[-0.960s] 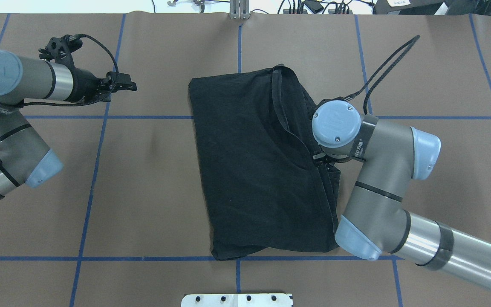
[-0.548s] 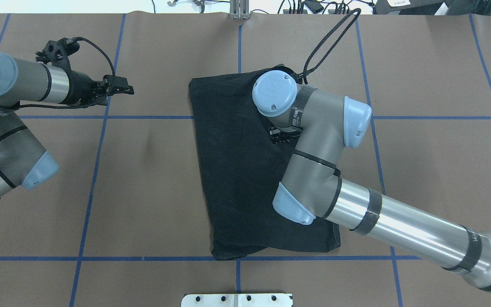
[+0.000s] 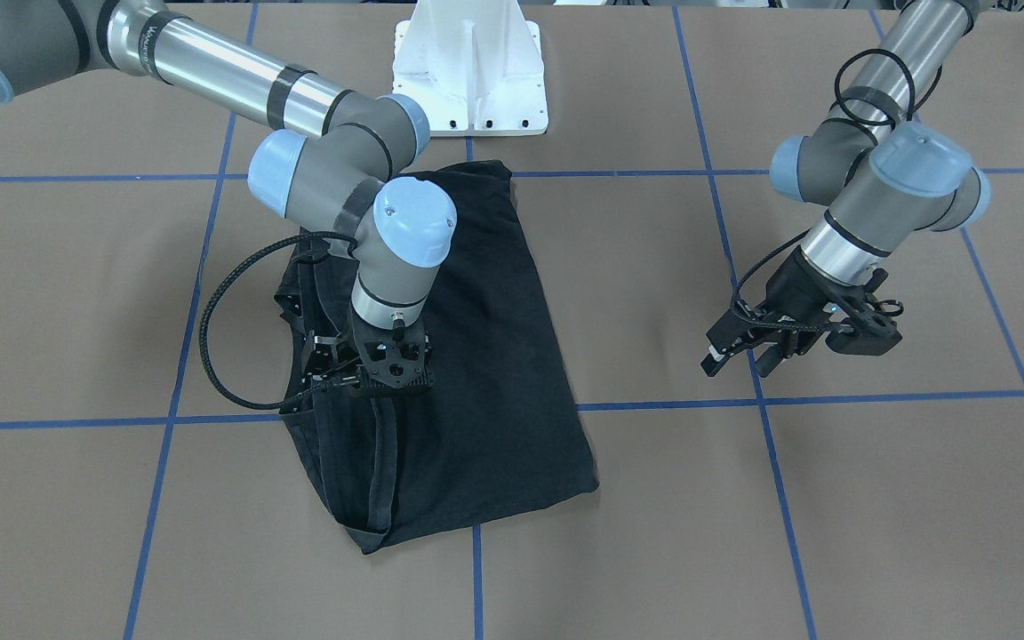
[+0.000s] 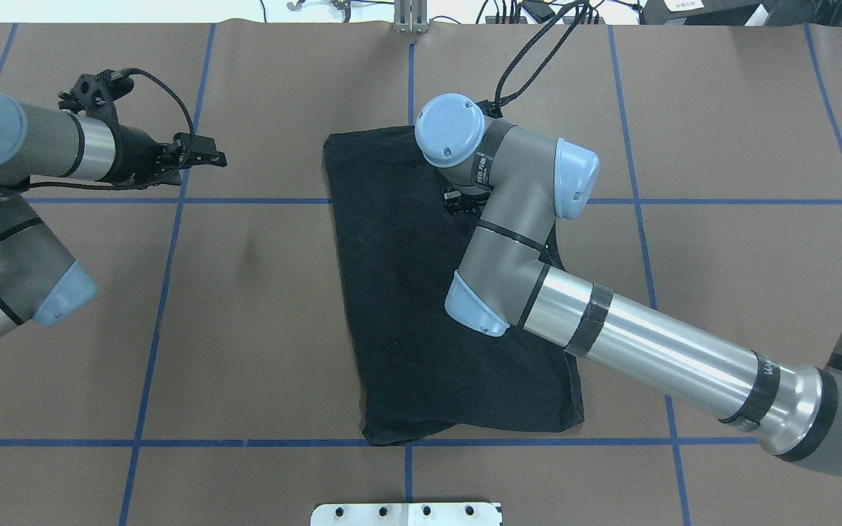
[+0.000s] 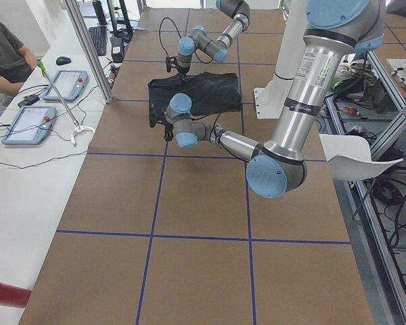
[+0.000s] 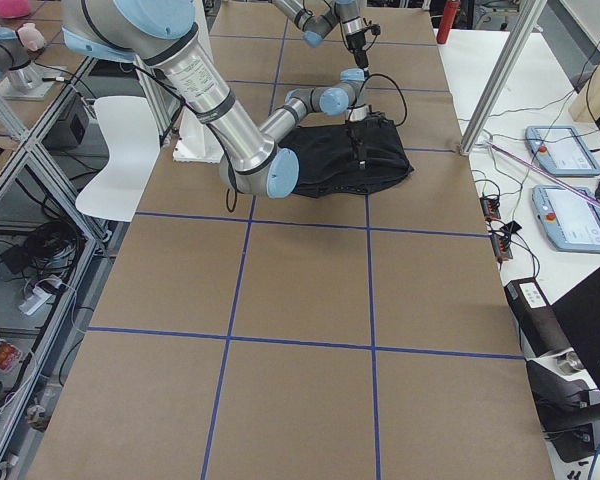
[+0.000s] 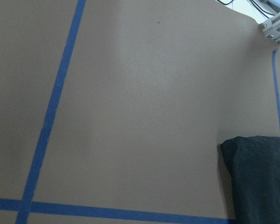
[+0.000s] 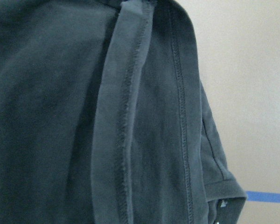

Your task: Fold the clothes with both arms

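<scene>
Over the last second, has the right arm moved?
Yes. The right arm swung its wrist leftward over the shirt and beyond the cross tape line it straddled a second ago.

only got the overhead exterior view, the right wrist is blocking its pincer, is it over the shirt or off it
observer: the front-facing view shows the right pincer pointing down over the black T-shirt, on the side with the layered, hemmed edges.
operator: is it gripping cloth
observer: cannot tell. the right wrist view shows only stitched hems close up, with no fingers in frame.
operator: and the left pincer, holding anything
observer: no. in the front-facing view the left pincer hangs over bare table, its fingers apart with nothing between them.
</scene>
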`<state>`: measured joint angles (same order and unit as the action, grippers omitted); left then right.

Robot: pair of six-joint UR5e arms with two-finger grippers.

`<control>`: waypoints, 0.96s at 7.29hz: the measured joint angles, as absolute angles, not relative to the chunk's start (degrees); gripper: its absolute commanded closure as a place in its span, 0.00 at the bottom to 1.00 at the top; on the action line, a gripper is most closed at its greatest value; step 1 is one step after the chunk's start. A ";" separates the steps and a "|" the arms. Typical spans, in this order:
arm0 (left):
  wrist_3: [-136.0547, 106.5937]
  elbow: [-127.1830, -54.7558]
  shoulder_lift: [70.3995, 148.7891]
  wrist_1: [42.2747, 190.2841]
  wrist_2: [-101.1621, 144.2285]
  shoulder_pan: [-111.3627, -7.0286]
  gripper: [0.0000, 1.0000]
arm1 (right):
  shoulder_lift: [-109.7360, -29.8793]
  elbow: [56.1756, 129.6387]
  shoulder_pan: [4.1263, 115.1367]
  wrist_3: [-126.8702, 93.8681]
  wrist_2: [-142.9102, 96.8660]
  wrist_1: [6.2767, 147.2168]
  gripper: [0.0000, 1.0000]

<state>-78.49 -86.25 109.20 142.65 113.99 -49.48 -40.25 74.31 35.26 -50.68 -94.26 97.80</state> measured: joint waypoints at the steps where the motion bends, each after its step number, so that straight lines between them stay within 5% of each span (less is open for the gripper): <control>1: -78.49 -86.31 109.18 142.65 113.99 -49.48 0.00 | -40.90 74.00 35.88 -49.20 -94.28 97.50 0.05; 7: -78.48 -87.57 109.31 142.47 113.98 -49.53 0.00 | -52.00 85.35 42.11 -40.24 -98.48 100.32 0.05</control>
<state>-78.48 -87.57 109.31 142.47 113.98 -49.53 -52.00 85.35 42.11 -40.24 -98.48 100.32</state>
